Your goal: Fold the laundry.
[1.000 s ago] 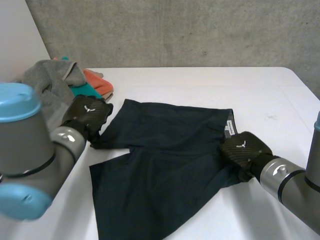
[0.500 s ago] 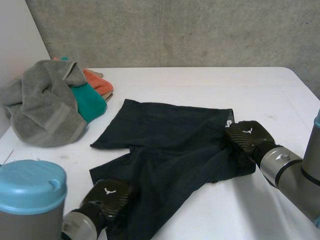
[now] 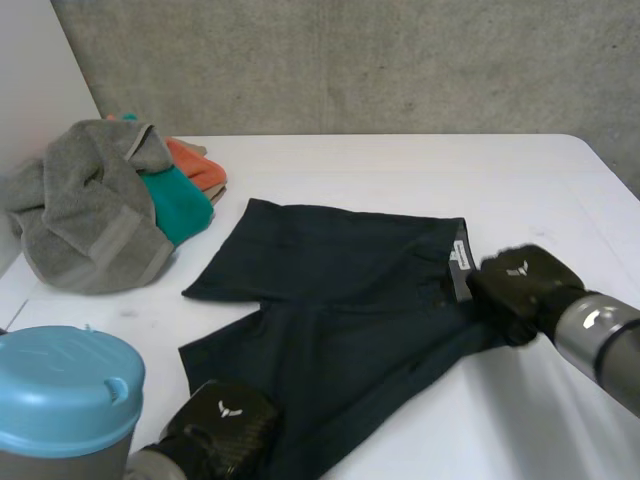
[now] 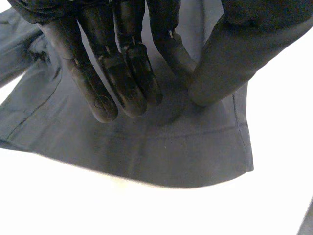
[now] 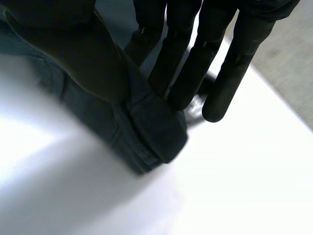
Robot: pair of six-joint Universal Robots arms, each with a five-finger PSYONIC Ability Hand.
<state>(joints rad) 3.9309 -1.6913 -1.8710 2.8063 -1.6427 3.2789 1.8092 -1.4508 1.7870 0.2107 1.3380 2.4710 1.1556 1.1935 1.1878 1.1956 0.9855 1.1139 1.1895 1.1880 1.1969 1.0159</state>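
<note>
Dark navy shorts [image 3: 340, 310] lie spread on the white table [image 3: 400, 165], waistband toward my right, legs toward my left. My left hand [image 3: 222, 425] sits on the near leg by its hem. In the left wrist view its fingers [image 4: 122, 83] and thumb close together on the cloth [image 4: 186, 152], pinching it. My right hand [image 3: 520, 285] is at the near end of the waistband. The right wrist view shows a folded bit of waistband [image 5: 151, 122] pinched between the thumb and the fingers [image 5: 186, 63].
A pile of laundry lies at the back left: a grey towel [image 3: 90, 220], a teal cloth [image 3: 180, 205] and an orange cloth [image 3: 195, 165]. My left arm's blue cap [image 3: 65, 385] rises at the near left. A concrete wall stands behind the table.
My left hand went from the far leg to the near leg's hem and closed on the cloth. My right hand shifted right, drawing the waistband outward.
</note>
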